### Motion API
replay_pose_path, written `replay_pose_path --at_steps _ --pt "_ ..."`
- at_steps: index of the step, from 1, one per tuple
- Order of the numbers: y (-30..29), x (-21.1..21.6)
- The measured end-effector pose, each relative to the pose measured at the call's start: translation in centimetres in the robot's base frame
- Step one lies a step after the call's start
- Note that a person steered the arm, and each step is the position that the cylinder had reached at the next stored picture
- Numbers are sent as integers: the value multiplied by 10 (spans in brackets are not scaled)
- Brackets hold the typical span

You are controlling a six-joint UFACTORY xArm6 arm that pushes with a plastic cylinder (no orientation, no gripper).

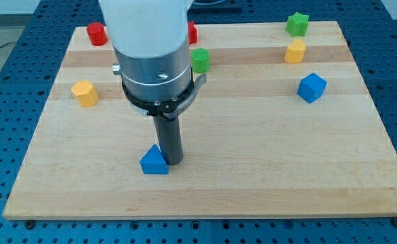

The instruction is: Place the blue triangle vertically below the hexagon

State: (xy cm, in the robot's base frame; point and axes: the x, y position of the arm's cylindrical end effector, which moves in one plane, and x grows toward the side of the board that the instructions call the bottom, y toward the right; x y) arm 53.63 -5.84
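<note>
A blue triangle (154, 161) lies on the wooden board (253, 149) near the view's bottom, left of centre. My tip (173, 163) touches the triangle's right side. A yellow hexagon-like block (85, 93) sits at the view's left, above and to the left of the triangle. The arm's white and grey body hides the board behind it at the view's top.
A red block (97, 33) at the top left, another red block (192, 32) partly hidden by the arm, a green round block (200, 60), a green star block (297, 24), a yellow block (295, 51) and a blue cube-like block (311, 87) at the right.
</note>
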Motion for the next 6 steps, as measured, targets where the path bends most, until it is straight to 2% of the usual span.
replay_pose_path --at_steps 3,5,6 --pt "-11 7" --pt "-86 7" --pt "-92 5"
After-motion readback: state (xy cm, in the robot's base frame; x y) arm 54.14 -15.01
